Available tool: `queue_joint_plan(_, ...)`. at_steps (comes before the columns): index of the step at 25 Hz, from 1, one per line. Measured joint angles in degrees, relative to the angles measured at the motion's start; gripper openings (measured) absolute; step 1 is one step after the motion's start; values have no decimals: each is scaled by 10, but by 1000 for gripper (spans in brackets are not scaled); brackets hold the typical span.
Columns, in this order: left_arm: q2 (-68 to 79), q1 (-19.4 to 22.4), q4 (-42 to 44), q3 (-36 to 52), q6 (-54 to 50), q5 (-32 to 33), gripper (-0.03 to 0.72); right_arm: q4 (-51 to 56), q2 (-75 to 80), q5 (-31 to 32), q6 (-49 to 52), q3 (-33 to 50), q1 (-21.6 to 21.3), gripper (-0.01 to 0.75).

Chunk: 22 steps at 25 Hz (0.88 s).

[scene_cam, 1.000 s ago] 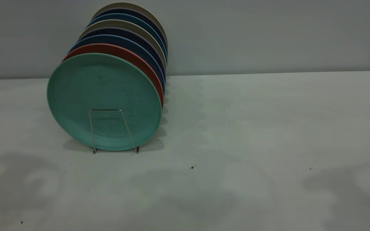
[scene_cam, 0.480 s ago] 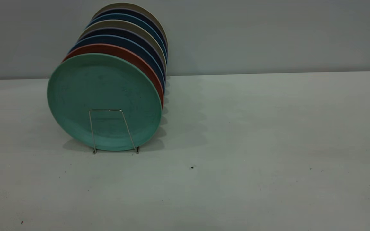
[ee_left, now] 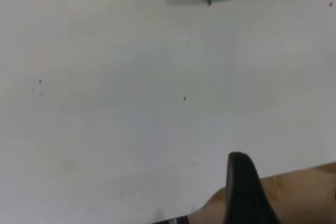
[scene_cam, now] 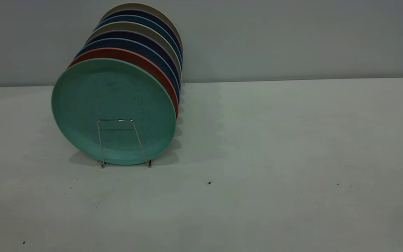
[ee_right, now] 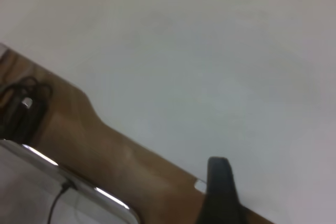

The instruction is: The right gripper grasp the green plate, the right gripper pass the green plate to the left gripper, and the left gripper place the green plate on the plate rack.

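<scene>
Behind the front dish I see a salmon-pink plate standing on edge, then dark blue plates and beige plates rowed toward one o'clock, ending at the grey wall. The pale table spreads below, with one dark speck at five o'clock from the row and another well apart at four o'clock. Off the table's edge, brown flooring and black cables show.
</scene>
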Motion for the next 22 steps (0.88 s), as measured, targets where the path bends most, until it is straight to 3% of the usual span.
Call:
queue_joint_plan(5, -61, 0, 20, 37, 0, 10, 437, 3, -56, -5, -5, 50, 0, 567)
queue_joint_plan(22, -100, -24, 65, 66, -65, 41, 437, 14, -153, -2, -6, 60, 0, 567)
